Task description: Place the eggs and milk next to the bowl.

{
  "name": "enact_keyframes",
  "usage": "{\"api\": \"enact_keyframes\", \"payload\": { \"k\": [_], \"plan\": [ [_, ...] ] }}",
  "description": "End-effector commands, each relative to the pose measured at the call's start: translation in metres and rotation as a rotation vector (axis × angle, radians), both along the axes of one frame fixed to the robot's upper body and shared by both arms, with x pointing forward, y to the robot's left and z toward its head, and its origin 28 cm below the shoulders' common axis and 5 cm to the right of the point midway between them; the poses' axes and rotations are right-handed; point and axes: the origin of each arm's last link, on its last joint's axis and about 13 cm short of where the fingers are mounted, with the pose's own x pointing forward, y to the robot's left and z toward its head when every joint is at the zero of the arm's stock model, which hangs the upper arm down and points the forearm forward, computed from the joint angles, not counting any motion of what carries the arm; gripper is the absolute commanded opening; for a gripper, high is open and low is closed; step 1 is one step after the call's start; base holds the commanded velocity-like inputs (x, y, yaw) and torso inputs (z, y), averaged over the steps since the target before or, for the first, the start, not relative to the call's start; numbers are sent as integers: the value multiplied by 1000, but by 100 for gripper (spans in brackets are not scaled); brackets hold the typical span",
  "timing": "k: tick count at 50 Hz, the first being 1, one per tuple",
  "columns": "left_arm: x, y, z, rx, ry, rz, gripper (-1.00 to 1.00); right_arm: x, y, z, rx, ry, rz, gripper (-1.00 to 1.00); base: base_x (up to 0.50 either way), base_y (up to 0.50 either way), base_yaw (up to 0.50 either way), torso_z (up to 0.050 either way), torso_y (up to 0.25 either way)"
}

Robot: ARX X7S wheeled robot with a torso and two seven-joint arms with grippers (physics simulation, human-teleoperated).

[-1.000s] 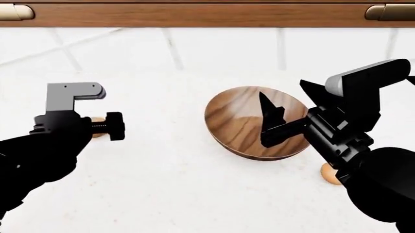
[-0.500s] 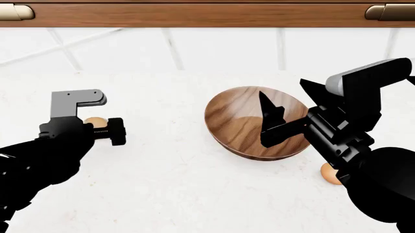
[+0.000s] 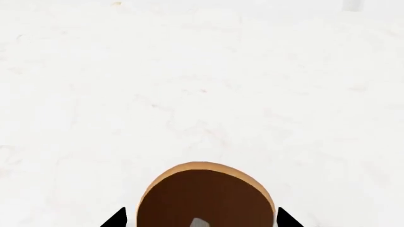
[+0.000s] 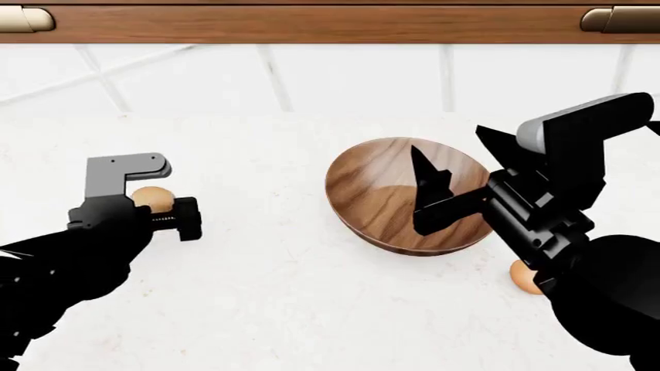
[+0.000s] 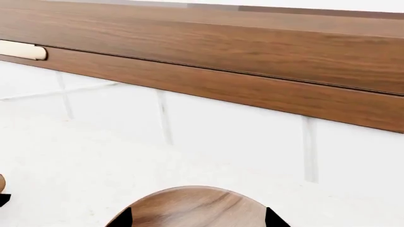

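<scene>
Fingers [image 3: 117, 220] of our left gripper [image 3: 200, 222] stand spread around an egg [image 3: 205, 196] on the white counter [image 4: 258, 294], our right gripper [image 4: 454, 189] hangs parted over the bowl [image 4: 376, 189], second egg [image 4: 524, 278] beside it, wooden cabinet [image 5: 221, 61] behind.

two eggs visible, one egg [image 4: 153, 198] at the left gripper [image 4: 178, 216], one egg [image 4: 524, 277] beside the bowl [image 4: 387, 193] under the right arm, one bowl, two grippers counting the right gripper [image 4: 438, 189], two cabinet handles [image 4: 26, 18], zero milk cartons in view
</scene>
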Motion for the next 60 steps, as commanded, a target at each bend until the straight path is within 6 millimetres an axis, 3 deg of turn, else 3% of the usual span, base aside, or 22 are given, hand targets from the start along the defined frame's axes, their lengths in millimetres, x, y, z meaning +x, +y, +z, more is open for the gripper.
{"api": "enact_keyframes", "payload": {
  "k": [1, 2, 23, 38, 60],
  "plan": [
    [0, 2, -5, 1, 12, 2, 100, 0, 0, 0, 1, -1, -2, 100, 0, 0, 0, 0, 0],
    [0, 2, -5, 3, 11, 4, -100, 0, 0, 0, 1, -1, -2, 100, 0, 0, 0, 0, 0],
    [-8, 3, -5, -8, -22, 30, -100, -1, 0, -1, -1, -1, -3, 100, 0, 0, 0, 0, 0],
    [-17, -5, 21, 50, -99, -54, -100, -3, 0, 5, 2, -25, 4, 100, 0, 0, 0, 0, 0],
    [-36, -23, 64, 126, -128, -416, -100, -7, -2, 7, 5, -40, 4, 100, 0, 0, 0, 0, 0]
  ]
}}
